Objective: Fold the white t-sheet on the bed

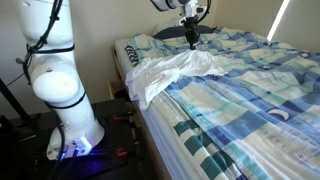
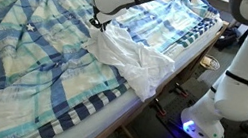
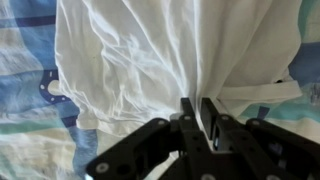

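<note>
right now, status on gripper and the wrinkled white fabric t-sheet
Gripper closing on wrinkled white fabric t-sheet. T-sheet bunched, hanging over edge of blue-and-white check bed. Nothing seen in the way.

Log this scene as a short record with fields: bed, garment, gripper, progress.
bed: the bed wears a blue-and-white check bedspread
garment: white t-sheet, wrinkled and bunched, partly hanging over the bed's edge in both exterior views
gripper: gripper closing on a fold of the white t-sheet, clearest in the wrist view
progress: not yet folded
</note>
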